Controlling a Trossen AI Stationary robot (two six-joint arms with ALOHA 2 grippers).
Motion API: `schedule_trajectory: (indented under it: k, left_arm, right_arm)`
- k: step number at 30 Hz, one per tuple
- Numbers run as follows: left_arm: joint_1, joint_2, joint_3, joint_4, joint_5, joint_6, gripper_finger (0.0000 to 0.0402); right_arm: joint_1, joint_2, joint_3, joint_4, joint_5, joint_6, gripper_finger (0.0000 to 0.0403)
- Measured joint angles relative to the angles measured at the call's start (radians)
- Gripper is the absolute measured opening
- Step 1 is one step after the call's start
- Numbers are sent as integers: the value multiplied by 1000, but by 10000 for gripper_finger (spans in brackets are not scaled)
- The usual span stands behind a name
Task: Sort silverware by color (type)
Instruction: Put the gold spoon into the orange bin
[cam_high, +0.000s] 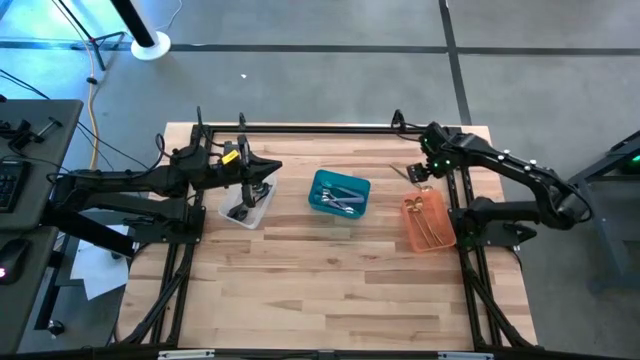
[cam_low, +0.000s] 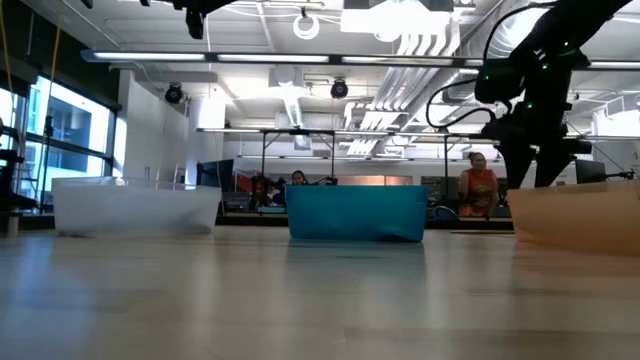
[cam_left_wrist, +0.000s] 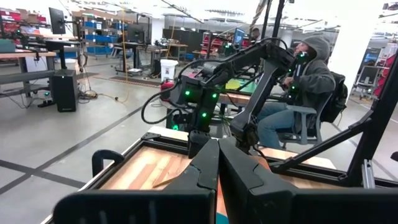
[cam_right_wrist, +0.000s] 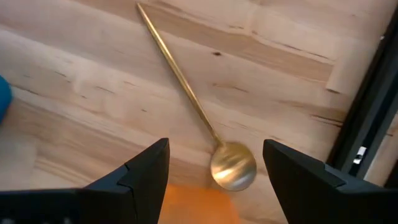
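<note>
Orange bin (cam_high: 427, 222) lies just beside the right gripper (cam_right_wrist: 214, 165), the teal bin (cam_high: 339, 193) well off to one side. Partly open and empty, it hangs directly over a gold spoon (cam_right_wrist: 205, 124) lying on the wooden table (cam_right_wrist: 93, 112), bowl between its fingers.

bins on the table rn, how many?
3, in a row across the table: clear bin under the left gripper, teal bin in the middle, orange bin beside the right gripper. None look hidden.
</note>
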Motion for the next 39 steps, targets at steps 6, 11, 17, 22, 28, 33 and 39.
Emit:
schedule_trajectory:
  k: [6,11,17,22,28,33,39]
  left_arm:
    - [0,0,0,1,0,-1,0]
    - [0,0,0,1,1,-2,0]
    - [0,0,0,2,1,-2,0]
    - [0,0,0,2,1,-2,0]
    - [0,0,0,2,1,-1,0]
    - [0,0,0,2,1,-1,0]
    - [0,0,0,1,1,-1,0]
  right_arm:
    - [0,87,0,73,1,-51,243]
    - [-1,187,0,155,-2,-36,243]
    - [0,318,0,184,-9,-25,243]
    - [0,391,2,215,-9,-17,243]
    - [0,443,8,207,-13,-23,212]
    - [0,447,9,213,-5,-34,142]
    - [1,448,8,221,3,-51,68]
